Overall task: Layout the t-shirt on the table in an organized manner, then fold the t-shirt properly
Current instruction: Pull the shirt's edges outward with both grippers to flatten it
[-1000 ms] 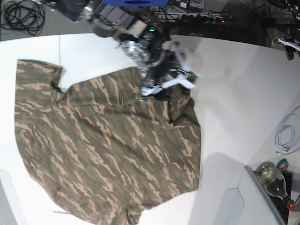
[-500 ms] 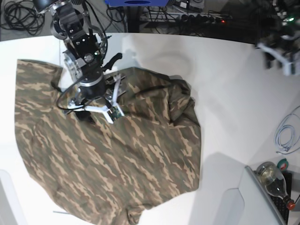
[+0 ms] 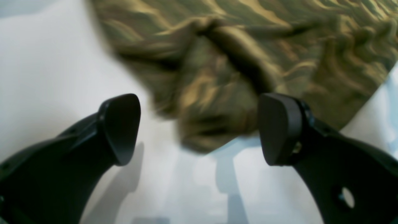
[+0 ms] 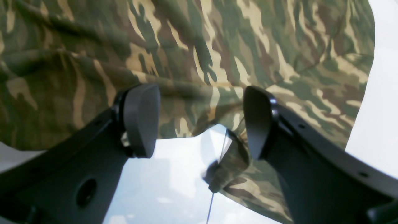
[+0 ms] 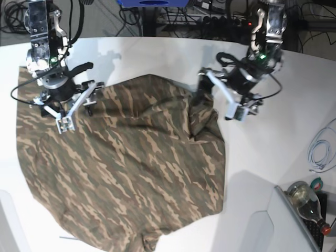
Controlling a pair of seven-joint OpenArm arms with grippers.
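Note:
The camouflage t-shirt (image 5: 131,157) lies spread on the white table (image 5: 294,105), with a bunched fold at its right upper edge. My left gripper (image 5: 219,97) is open beside that bunched edge. In the left wrist view the gripper (image 3: 199,130) straddles the crumpled shirt edge (image 3: 217,77), with bare table (image 3: 46,77) to the left. My right gripper (image 5: 68,102) is open over the shirt's upper left part. In the right wrist view the gripper (image 4: 199,123) hovers at a shirt edge (image 4: 217,46), above the table (image 4: 168,180) and its dark seam.
A glass bottle (image 5: 307,202), a tape roll (image 5: 316,184) and a grey bin (image 5: 273,226) sit at the lower right. A white cable (image 5: 320,152) lies at the right edge. Dark cables (image 5: 26,16) lie beyond the table's far edge.
My right arm has swung from the shirt's top middle to its upper left. My left arm has come in from the far right to the bunched right edge. The shirt looks unmoved.

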